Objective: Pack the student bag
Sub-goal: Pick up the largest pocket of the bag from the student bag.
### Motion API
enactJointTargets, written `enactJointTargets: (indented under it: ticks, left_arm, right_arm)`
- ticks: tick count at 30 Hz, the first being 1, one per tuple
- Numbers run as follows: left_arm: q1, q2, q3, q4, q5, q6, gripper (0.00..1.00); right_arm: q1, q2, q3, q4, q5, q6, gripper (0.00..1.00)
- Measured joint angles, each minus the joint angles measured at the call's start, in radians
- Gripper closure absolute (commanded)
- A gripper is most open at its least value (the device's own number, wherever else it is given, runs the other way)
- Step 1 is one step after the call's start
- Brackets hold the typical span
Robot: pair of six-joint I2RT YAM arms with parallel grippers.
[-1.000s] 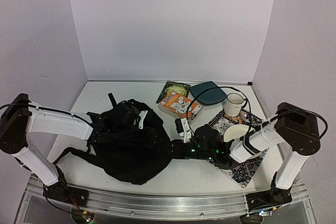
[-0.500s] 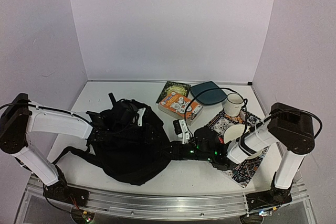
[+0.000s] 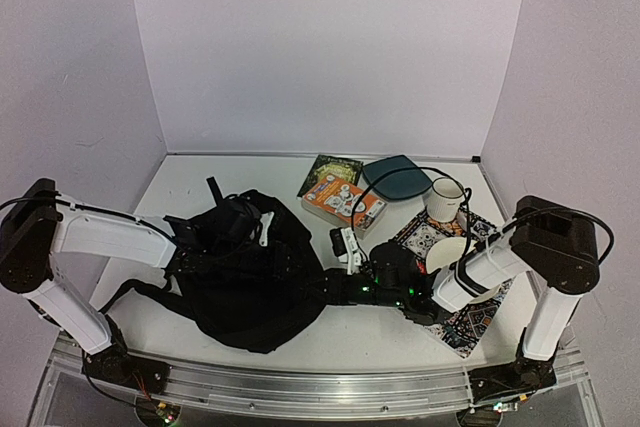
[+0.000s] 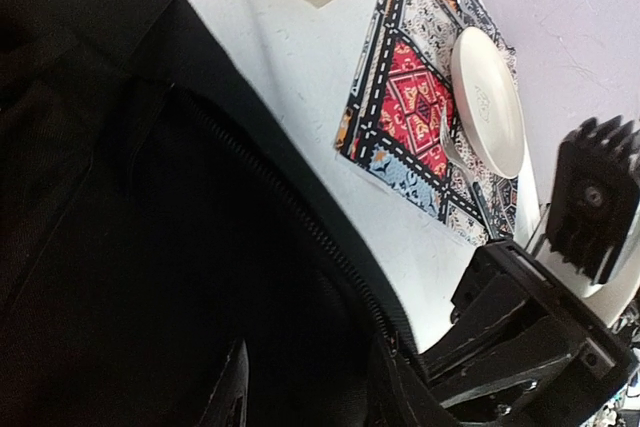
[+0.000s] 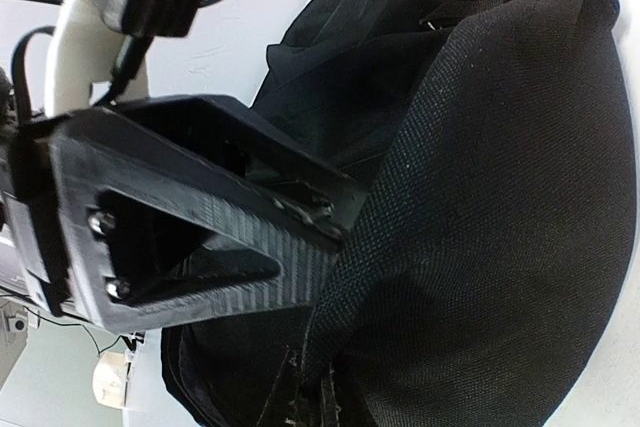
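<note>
On the tabletop (image 3: 185, 179) toward 8 o'clock, the bag (image 3: 245, 292) lies slumped, its 3 o'clock edge pinched in the closed right gripper (image 3: 332, 287), the left gripper (image 3: 228, 223) at its 12 o'clock rim, grip unclear, book (image 3: 343, 199) print unreadable, bare room at 11 o'clock.

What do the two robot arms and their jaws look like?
The left arm and the right arm have white tubular links with black joint housings. Black cables loop along them. The jaws are black ribbed plastic with screws. Green lights glow near the right wrist.
</note>
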Motion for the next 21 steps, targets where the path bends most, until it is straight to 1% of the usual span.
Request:
enactJointTargets:
  ticks: [3,10,16,21]
  left_arm:
    - [0.0,0.0,-0.009,-0.004,0.002,-0.008,0.58]
    - [0.005,0.0,-0.009,-0.004,0.022,-0.014,0.5]
    - [0.008,0.0,-0.008,-0.004,0.029,-0.013,0.5]
    - [0.013,0.004,-0.007,-0.006,0.035,-0.013,0.52]
  right_arm:
    - [0.0,0.0,0.0,-0.001,0.0,0.0,1.0]
    - [0.0,0.0,0.008,-0.006,-0.001,-0.005,1.0]
    - [0.0,0.0,0.014,-0.01,-0.003,-0.014,1.0]
    - [0.0,-0.001,0.037,-0.053,-0.002,-0.03,1.0]
